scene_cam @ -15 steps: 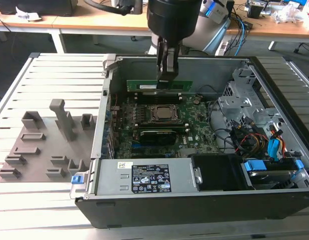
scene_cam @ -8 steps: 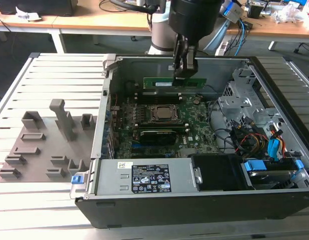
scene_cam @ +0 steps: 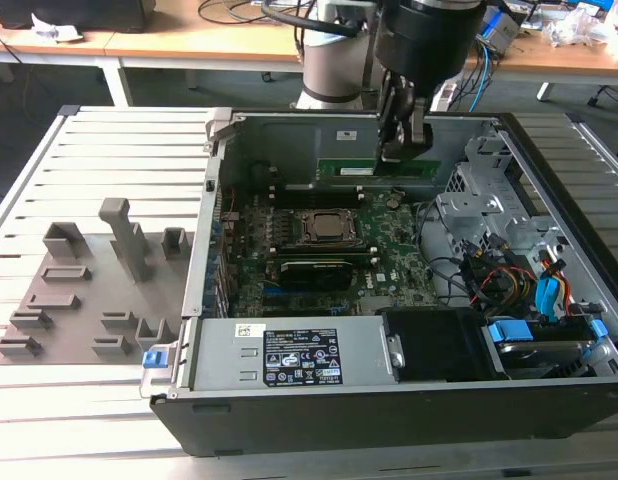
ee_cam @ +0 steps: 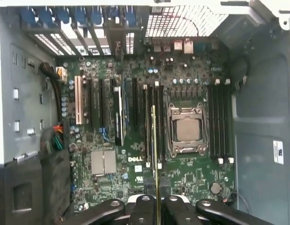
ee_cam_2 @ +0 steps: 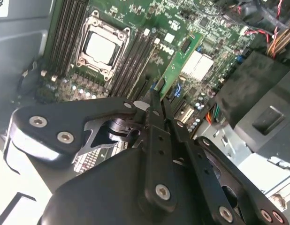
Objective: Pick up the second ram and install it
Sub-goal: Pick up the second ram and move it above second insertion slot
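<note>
Gripper [ee_cam_2: 157, 96] pinches a green memory stick [ee_cam_2: 181, 58] over the motherboard [ee_cam: 192, 180], beside the processor socket [ee_cam: 186, 130].

We are looking at a robotics lab: a slatted metal tabletop [scene_cam: 119, 140] carries an opened computer case [scene_cam: 289, 420] and a grey fixture tray [scene_cam: 84, 285], the arm's base [scene_cam: 329, 65] rises behind, and cable-strewn wooden desks [scene_cam: 169, 45] line the back.
</note>
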`<state>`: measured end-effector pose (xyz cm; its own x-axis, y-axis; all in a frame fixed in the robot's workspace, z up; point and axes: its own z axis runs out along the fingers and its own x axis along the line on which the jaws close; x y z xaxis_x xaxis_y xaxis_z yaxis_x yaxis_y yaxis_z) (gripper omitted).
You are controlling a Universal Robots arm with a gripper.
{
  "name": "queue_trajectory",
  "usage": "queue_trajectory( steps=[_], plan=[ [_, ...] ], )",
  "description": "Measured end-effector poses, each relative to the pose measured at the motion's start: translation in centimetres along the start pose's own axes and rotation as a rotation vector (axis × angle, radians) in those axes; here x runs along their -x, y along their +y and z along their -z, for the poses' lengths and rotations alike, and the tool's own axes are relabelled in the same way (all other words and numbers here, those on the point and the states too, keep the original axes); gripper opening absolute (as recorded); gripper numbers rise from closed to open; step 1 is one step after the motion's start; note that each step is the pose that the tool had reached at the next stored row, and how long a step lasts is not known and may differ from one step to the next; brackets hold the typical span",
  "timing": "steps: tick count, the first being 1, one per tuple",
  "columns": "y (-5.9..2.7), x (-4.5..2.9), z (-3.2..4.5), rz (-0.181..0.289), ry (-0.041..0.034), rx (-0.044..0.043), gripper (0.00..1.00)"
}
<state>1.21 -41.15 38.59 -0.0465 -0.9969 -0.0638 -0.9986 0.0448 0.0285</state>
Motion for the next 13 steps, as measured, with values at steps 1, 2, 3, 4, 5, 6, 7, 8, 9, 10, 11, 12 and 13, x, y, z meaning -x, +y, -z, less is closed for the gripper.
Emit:
queue_trajectory(
  steps=[1,2,3,4,5,6,7,8,9,10,11,12,13],
  plan=[
    [-0.34,0.01,-0.14,0.000,0.0000,0.0000,0.14],
    [-0.71,0.01,-0.33,0.000,0.0001,0.0000,0.14],
    [-0.83,0.01,-0.42,0.000,0.0000,0.0000,0.14],
    [-0.94,0.01,-0.48,0.000,0.0000,0.0000,0.14],
    [-1.11,0.01,-0.56,0.000,0.0000,0.0001,0.14],
    [-1.28,0.01,-0.66,0.000,0.0000,0.0000,0.14],
    [-1.49,0.02,-0.76,0.000,0.0000,0.0000,0.14],
    [-1.84,0.02,-0.91,0.000,0.0000,0.0001,0.14],
    [-2.18,0.03,-1.09,0.000,0.0000,0.0002,0.14],
    [-2.37,0.03,-1.26,0.000,-0.0001,0.0001,0.14],
    [-2.42,0.02,-1.42,0.000,0.0000,0.0002,0.14],
    [-2.43,0.01,-1.51,0.000,0.0001,0.0001,0.14],
    [-2.42,0.01,-1.61,0.000,0.0001,0.0001,0.14]
  ],
)
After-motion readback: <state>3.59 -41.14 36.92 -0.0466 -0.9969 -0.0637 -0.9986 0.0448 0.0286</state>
